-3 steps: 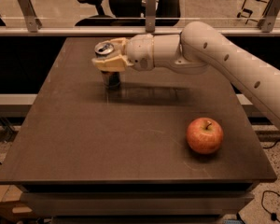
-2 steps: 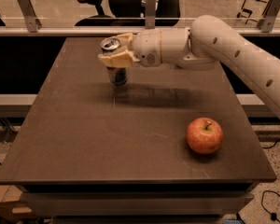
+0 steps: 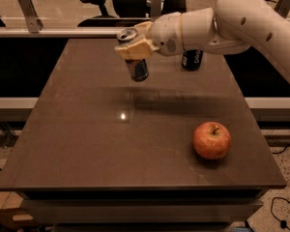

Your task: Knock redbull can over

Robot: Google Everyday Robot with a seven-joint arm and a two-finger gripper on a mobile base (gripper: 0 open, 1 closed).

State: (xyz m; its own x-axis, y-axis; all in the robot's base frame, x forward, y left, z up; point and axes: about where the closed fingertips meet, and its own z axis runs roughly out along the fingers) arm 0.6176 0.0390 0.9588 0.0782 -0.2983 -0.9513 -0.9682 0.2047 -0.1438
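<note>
Gripper (image 3: 134, 50) was at far side of table (image 3: 77, 144), jaws clamped round upper part of redbull can (image 3: 137, 69). Can was tilted, top leaning left, not yet lying flat. Task approx half done, w/ full tip-over left. Apple (image 3: 211, 140) and dark blue can (image 3: 192, 60) stood well apart.

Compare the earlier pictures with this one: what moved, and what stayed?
The gripper, shut on the redbull can, carried it rightward in view. The arm shifted too, uncovering the dark blue can behind it. The apple stayed put.
</note>
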